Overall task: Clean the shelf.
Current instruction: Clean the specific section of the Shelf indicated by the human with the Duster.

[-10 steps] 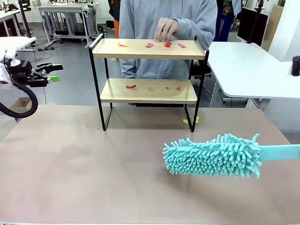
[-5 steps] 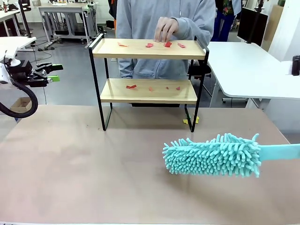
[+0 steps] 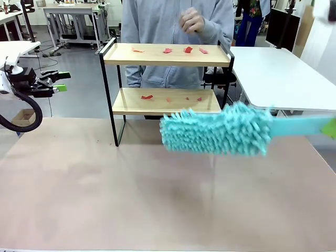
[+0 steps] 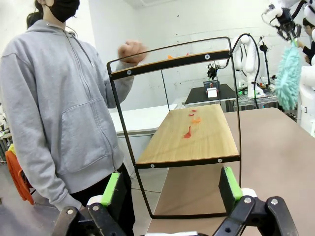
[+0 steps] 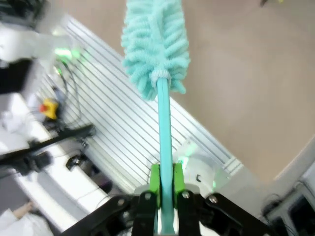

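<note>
Your right claw (image 5: 166, 179) is clenching the handle of the fluffy turquoise microfibre duster (image 3: 215, 130), hovering just in front of the small two-tier wooden shelf with thin black frame (image 3: 157, 56). Your left claw (image 3: 59, 81) is hanging released, well left of it. Swinging fast, you are risking shoving the light shelf or scattering its red scraps (image 3: 188, 50).

The teal duster (image 3: 215, 131) is smeared by motion, and its handle (image 3: 299, 125) runs off the picture's right edge, where the right gripper (image 3: 331, 127) is a green blur. The head hides the shelf's (image 3: 157, 55) right front leg low down. The red scraps (image 3: 188, 50) on both boards are too small to identify.
</note>
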